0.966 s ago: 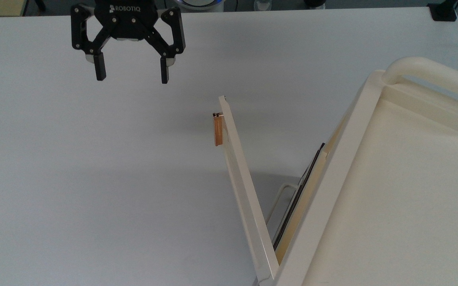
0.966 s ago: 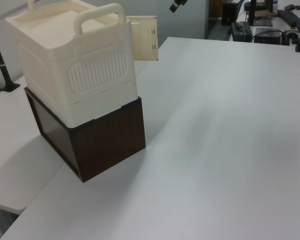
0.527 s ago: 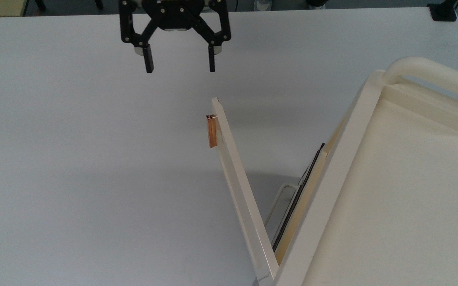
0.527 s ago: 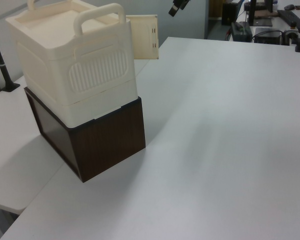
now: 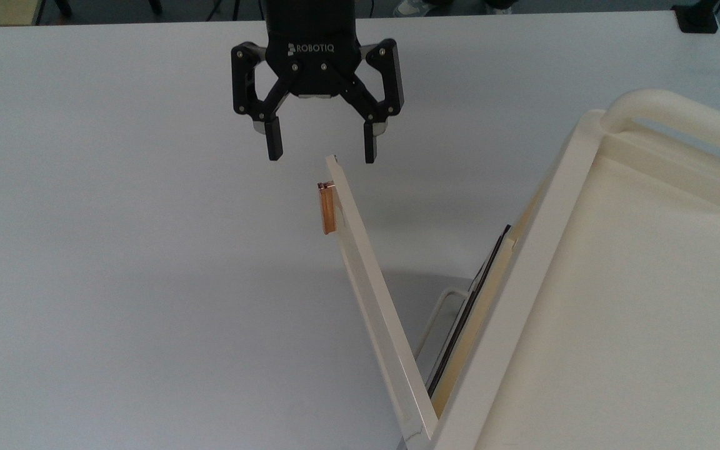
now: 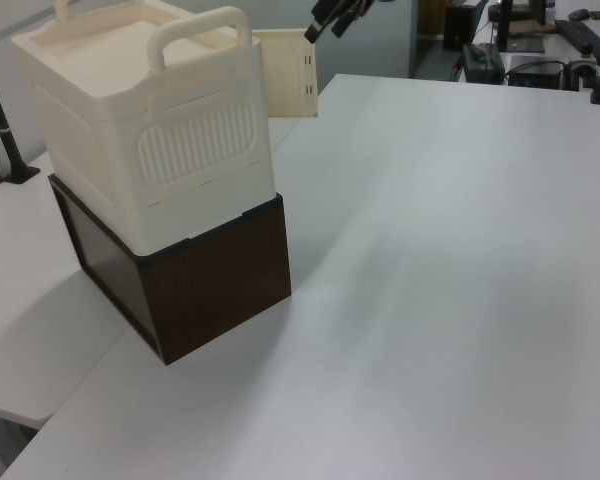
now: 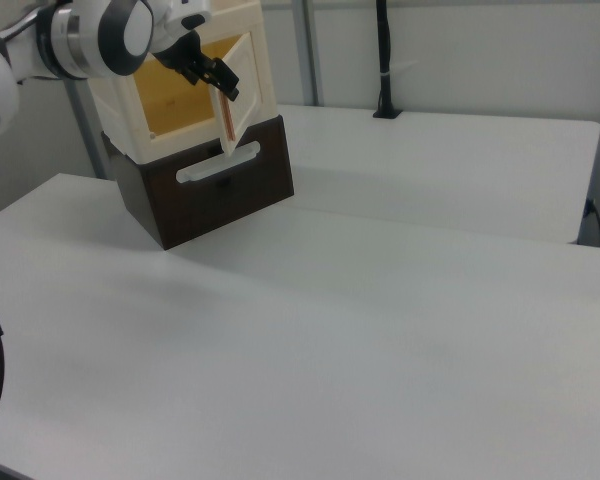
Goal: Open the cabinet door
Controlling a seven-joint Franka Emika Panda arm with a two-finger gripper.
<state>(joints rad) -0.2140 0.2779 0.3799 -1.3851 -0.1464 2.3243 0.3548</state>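
Now the gripper (image 5: 320, 147) hangs with fingers spread apart just above the free edge of the cabinet door (image 5: 375, 303), which stands partly open, copper handle (image 5: 327, 208) outward.

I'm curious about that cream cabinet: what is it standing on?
The cream cabinet sits on a dark brown box with a pale bar handle on its front. The box's inside is hidden.

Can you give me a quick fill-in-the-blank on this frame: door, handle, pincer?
1. The cabinet door stands partly ____.
2. The bar handle on the door is ____-coloured.
3. The pincer has its fingers ____, holding nothing.
4. The cream cabinet sits on a dark ____ box.

Missing words: open; copper; open; brown
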